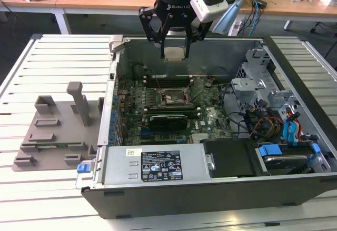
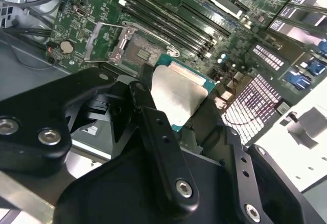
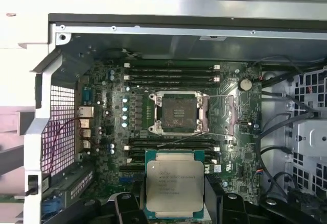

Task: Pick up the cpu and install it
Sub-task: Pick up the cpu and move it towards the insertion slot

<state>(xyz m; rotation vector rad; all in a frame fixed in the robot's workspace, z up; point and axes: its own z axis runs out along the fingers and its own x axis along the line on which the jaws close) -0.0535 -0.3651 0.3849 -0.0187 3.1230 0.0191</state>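
Above the open computer case (image 1: 158, 165), item 1: the gripper (image 1: 174, 52), black and jointed, its 2 fingers (image 2: 156, 132) clamped on opposite edges of the cpu (image 1: 174, 53), which hangs in the air over the motherboard (image 3: 102, 106), clear of every surface. Status: pickup done; installation not yet done, judging by the socket (image 3: 179, 113) lying bare below the chip and well apart from it. Item 2, cpu: flat square, dull silvery metal top plate with faint print and stepped corners, a thin green board edge showing around it in both wrist views. Item 3, socket: square recess with a fine-grained contact field and a bright metal surround, its steel load frame (image 2: 91, 41) swung aside (so it reads as open and ready to receive). Item 4: 2 banks of long black memory slots (image 3: 168, 72) flanking the socket, set in green circuit board crowded with small components. Item 5: grey plastic fixture tray (image 1: 52, 136), matte, with upright posts, resting on the pale slatted table (image 1: 21, 73) just beside the case at the exterior view's left.
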